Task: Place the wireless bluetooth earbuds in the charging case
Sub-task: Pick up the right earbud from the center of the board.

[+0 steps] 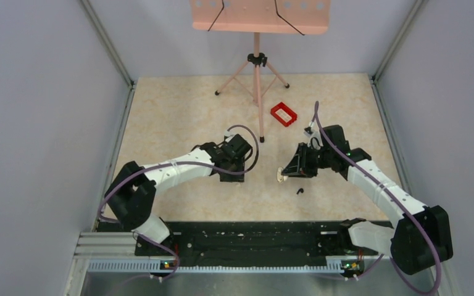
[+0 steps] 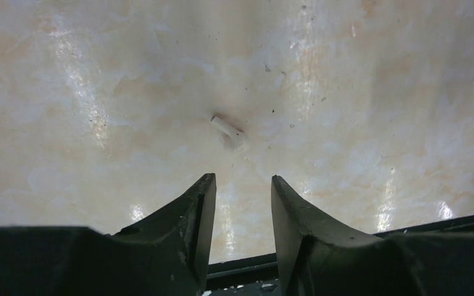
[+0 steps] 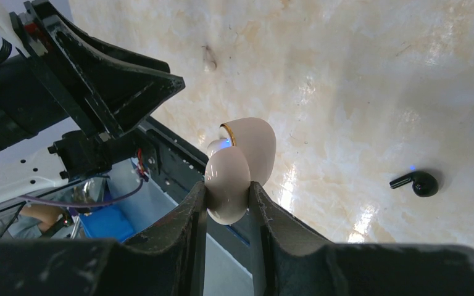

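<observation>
No writing, label, brand, number or sign could be read in any view. The charging case (image 3: 228, 182) showed only a plain pale shell. The red tray (image 1: 275, 112), at about one o'clock from the table's middle, was too small to show any print.

Cream worktop (image 1: 179, 111) with tan marbling and a gloss. Cream case (image 3: 241, 166) with gold rim and blue glow inside; black earbud (image 3: 415, 182) with a blue glint; off-white earbud (image 2: 229, 132). Red tray (image 1: 284, 114); salmon-pink stand (image 1: 259, 18) crossed by black cords (image 1: 289, 18); white arms (image 1: 179, 171) with black joints and jaws, purple cables (image 1: 316, 117); pale grey-lilac walls (image 1: 37, 123).
</observation>
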